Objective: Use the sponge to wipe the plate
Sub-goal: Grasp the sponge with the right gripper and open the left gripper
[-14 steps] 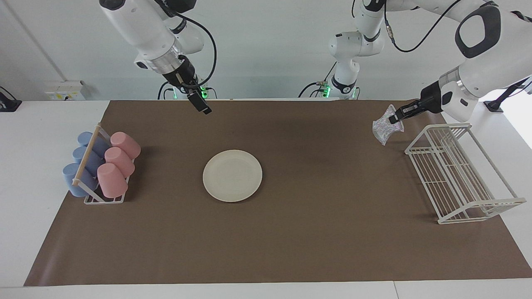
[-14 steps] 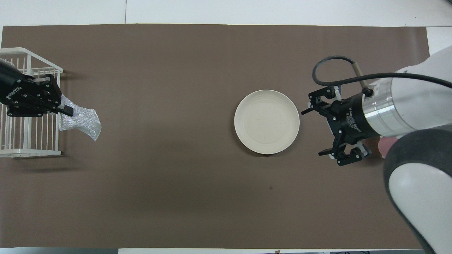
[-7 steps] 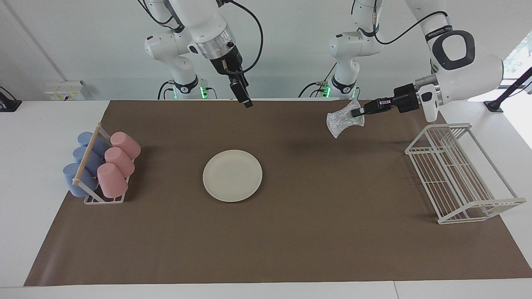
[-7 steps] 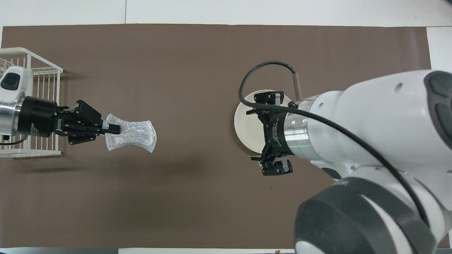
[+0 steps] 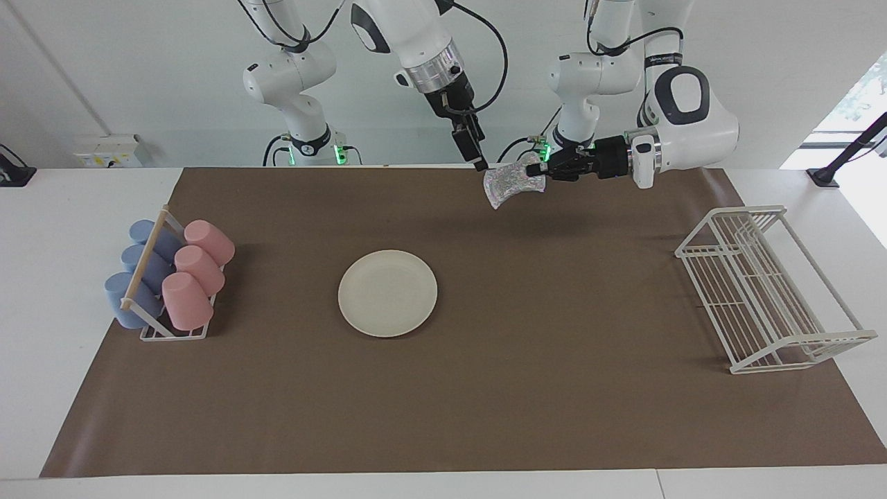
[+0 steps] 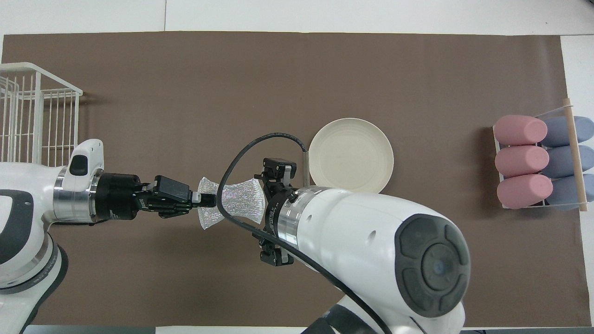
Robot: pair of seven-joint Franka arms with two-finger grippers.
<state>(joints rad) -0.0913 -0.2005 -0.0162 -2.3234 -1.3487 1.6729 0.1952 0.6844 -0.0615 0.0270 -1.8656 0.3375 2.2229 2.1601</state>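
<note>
Left gripper [image 5: 537, 170]: clamped on one end of the sponge [image 5: 504, 184], holding it up in the air over the mat [image 5: 554, 312], sponge sticking out level ahead of the fingertips
Right gripper [image 5: 479, 164]: jaws spread wide, hanging at the sponge's free end; whether it is touching I cannot tell
Plate [image 5: 387, 293]: lying flat on the mat, below both grippers and well apart from them, nothing on it
Step in hand: looking like a handover of the sponge in mid-air, judged from the two grippers meeting at it
Doing it well: the right gripper should be closing squarely across the free end, deep enough to grip the soft mesh, before the left one lets go
Risk: the sponge is crinkly and limp, so a shallow pinch could be slipping
Wiping: not yet begun
</note>
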